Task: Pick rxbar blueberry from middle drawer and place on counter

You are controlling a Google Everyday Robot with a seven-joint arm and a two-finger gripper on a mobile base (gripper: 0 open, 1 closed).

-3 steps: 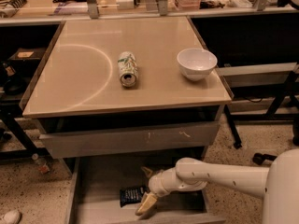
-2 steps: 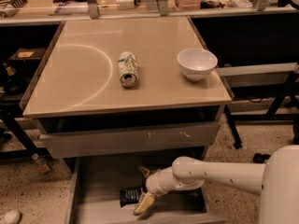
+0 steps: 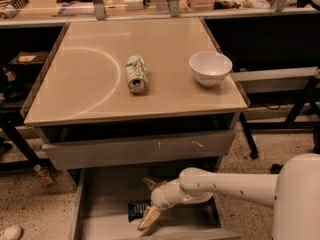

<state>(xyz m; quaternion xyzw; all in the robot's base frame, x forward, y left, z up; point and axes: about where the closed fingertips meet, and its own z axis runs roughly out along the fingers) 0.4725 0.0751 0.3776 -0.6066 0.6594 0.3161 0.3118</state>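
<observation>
**As the gripper reaches the bar: approach inside the open middle drawer**

Where the two tan fingers show, they stand spread wide and hold nothing. One points up toward the counter's front edge and the other slants down and away from it. The gripper hangs low inside the middle drawer, below the middle of the counter's front edge.

The rxbar blueberry lies flat on the drawer floor, just beside the lower finger on its left-corner side. Whether they touch cannot be told.

By its look the bar is light, thin and slightly pliant, with a slick wrapper. A grasp across its narrow width, near mid-length, seems soundest. Because it lies flat, the fingers would probably have to press down to the floor.

On the counter, a can lies near the centre and a bowl stands toward the right edge.
</observation>
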